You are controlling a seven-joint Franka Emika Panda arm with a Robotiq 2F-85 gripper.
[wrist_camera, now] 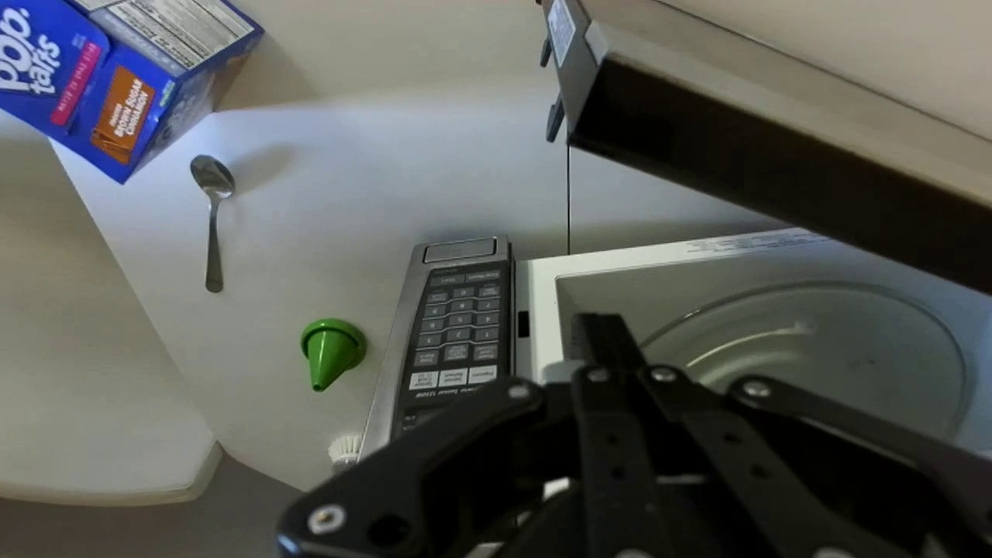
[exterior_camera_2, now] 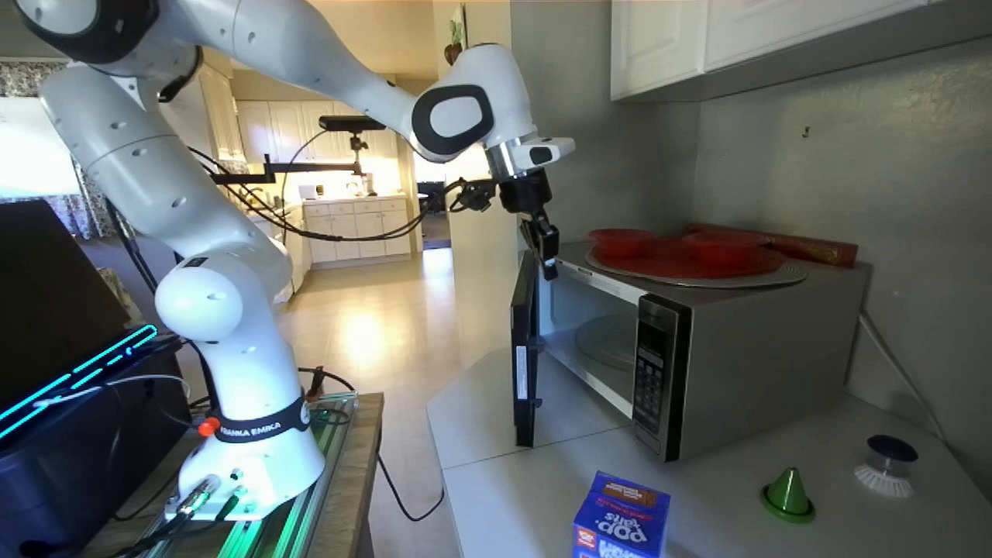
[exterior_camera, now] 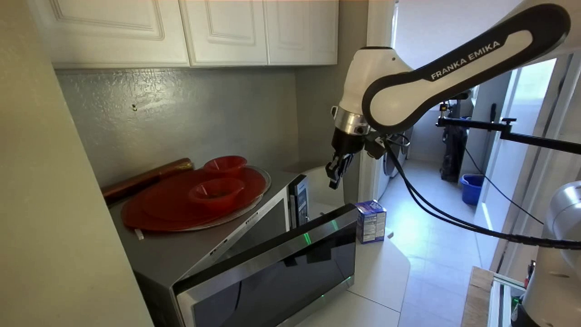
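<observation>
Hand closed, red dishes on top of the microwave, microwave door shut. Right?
Not quite: the microwave door is open, as both exterior views show. The hand is closed and the red dishes are on top of the microwave.

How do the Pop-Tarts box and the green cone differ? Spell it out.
The Pop-Tarts box is blue and printed; the green cone is plain. The box has flat sides; the cone is round and tapered. The box is larger than the cone. Both stand on the white counter.
</observation>
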